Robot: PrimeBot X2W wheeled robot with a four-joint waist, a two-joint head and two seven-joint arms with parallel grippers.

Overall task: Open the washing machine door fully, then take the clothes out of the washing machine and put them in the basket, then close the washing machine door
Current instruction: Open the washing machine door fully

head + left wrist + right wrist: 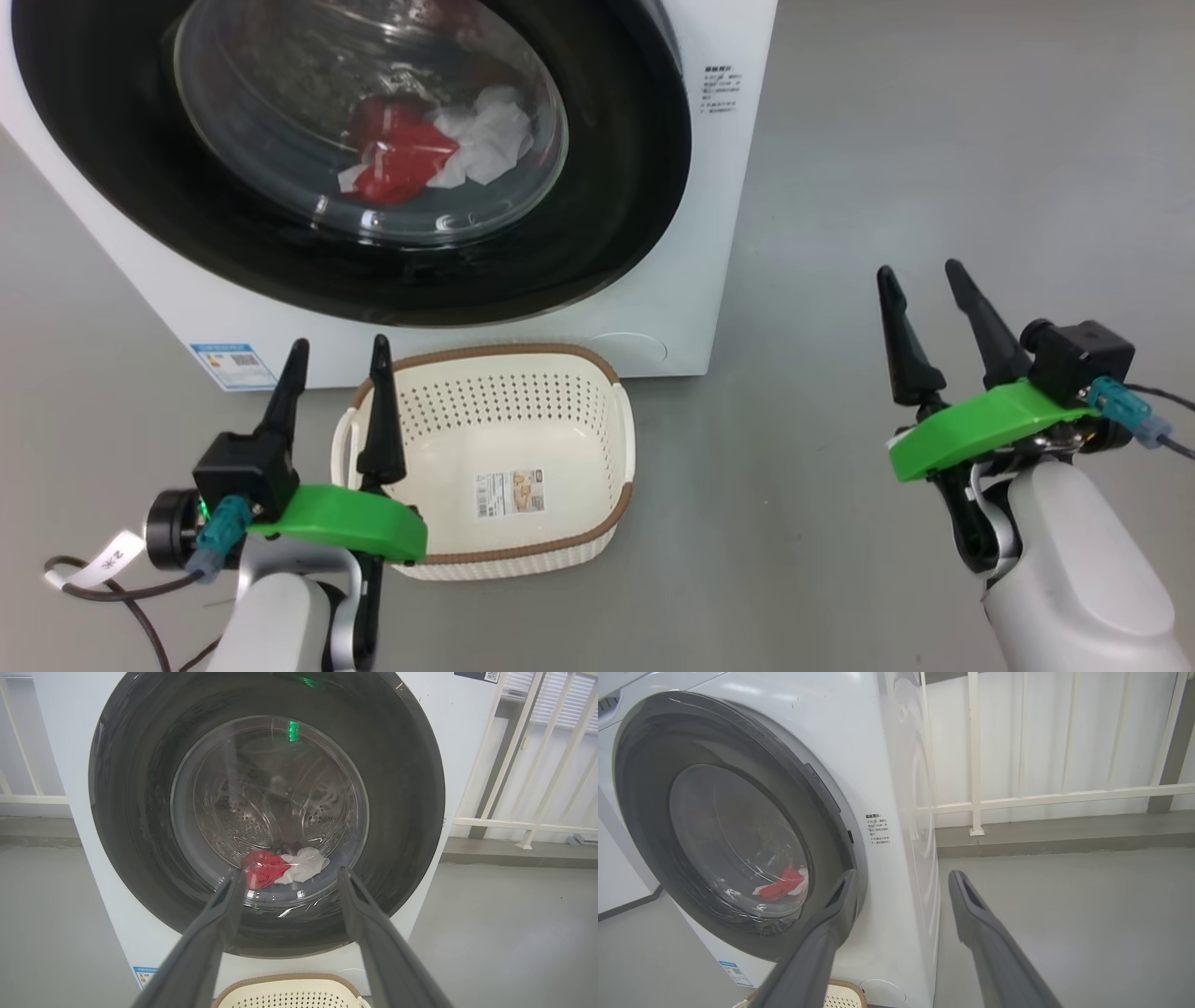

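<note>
The white washing machine (pixel 709 187) stands ahead with its round black-rimmed door (pixel 616 187) shut against the front. Through the glass bowl I see red and white clothes (pixel 429 149) lying low in the drum, also seen as clothes (pixel 280 865) and clothes (pixel 782 887) in the wrist views. The cream basket (pixel 523 401) sits on the floor right below the door. My left gripper (pixel 338 353) is open at the basket's left rim, holding nothing. My right gripper (pixel 920 277) is open and empty over the floor, right of the machine.
Grey floor (pixel 934 140) spreads to the right of the machine. A white railing (pixel 1017 798) runs behind and beside the machine. A blue label (pixel 229 364) marks the machine's lower left corner. Loose cables hang from both wrists.
</note>
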